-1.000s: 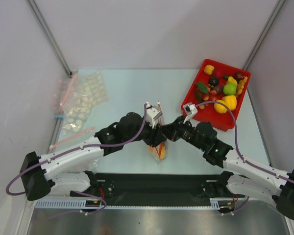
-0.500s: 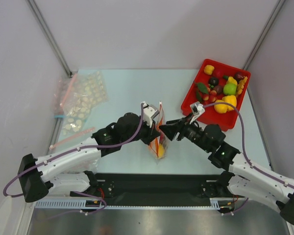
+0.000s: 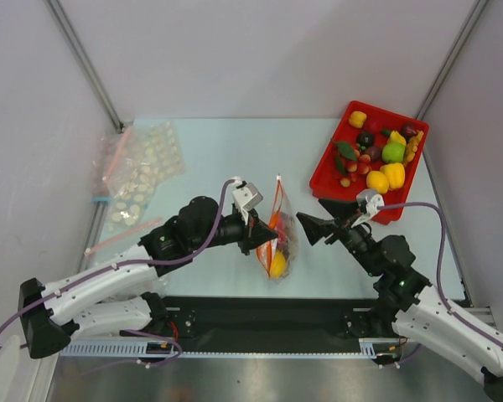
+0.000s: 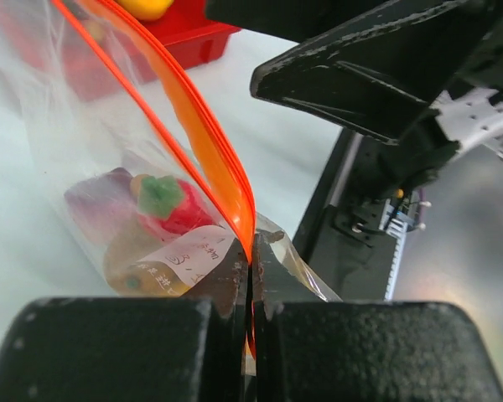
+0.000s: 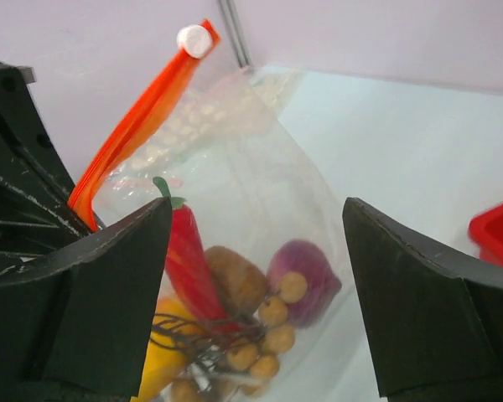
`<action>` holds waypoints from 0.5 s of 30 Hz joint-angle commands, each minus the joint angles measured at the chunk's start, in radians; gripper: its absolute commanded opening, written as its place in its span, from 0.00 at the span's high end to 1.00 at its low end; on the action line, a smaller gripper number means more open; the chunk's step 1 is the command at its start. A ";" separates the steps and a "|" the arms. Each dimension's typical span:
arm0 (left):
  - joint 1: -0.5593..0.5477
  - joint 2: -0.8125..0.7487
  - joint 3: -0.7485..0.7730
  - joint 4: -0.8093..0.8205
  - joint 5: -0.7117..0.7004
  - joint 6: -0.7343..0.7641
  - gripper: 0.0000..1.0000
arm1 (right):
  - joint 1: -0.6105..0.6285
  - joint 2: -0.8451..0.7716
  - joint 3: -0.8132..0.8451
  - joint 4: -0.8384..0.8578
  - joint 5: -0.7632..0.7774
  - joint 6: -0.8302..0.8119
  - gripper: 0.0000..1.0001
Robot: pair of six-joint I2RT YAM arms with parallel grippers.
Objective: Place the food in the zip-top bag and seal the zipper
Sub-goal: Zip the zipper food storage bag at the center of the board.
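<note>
Between your two grippers, the zip-top bag (image 3: 278, 243) is held upright, clear, with red, purple, yellow and nut-like food (image 5: 235, 289) settled at its bottom. Your right gripper (image 3: 311, 228) has just backed off it, jaws wide apart and empty. Your left gripper (image 4: 250, 276) stays clamped tight partway along the zipper (image 3: 277, 201). Filling looks done, though I can't tell whether the seal is complete.

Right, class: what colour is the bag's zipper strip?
Red-orange; the zipper shows best in the left wrist view.

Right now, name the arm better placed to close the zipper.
Right. The right claw is open, facing the clear plastic bag; the left claw is clamped on the thin orange zipper strip.
</note>
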State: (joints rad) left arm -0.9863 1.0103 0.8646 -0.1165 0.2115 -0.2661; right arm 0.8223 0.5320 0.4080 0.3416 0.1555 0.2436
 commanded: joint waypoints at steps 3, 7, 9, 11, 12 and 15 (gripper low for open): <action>-0.006 -0.036 -0.010 0.106 0.218 0.018 1.00 | -0.041 -0.096 -0.031 0.094 -0.256 -0.141 0.04; -0.049 -0.036 0.004 0.025 0.272 0.005 1.00 | -0.087 -0.174 -0.058 0.131 -0.458 -0.142 0.00; -0.058 -0.052 -0.004 -0.003 0.263 -0.013 1.00 | -0.103 -0.181 -0.054 0.137 -0.560 -0.135 0.00; -0.061 -0.099 -0.016 -0.022 0.262 -0.036 1.00 | -0.123 -0.172 -0.049 0.149 -0.618 -0.121 0.01; -0.061 -0.122 -0.032 -0.026 0.262 -0.062 1.00 | -0.127 -0.162 -0.041 0.155 -0.672 -0.113 0.00; -0.061 -0.191 -0.013 -0.147 0.174 -0.093 1.00 | -0.141 -0.112 -0.014 0.162 -0.753 -0.099 0.00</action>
State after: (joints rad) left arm -1.0451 0.9012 0.8268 -0.1982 0.4255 -0.3073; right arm 0.6922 0.3805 0.3538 0.4553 -0.4294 0.1352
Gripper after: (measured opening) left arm 0.011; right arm 0.993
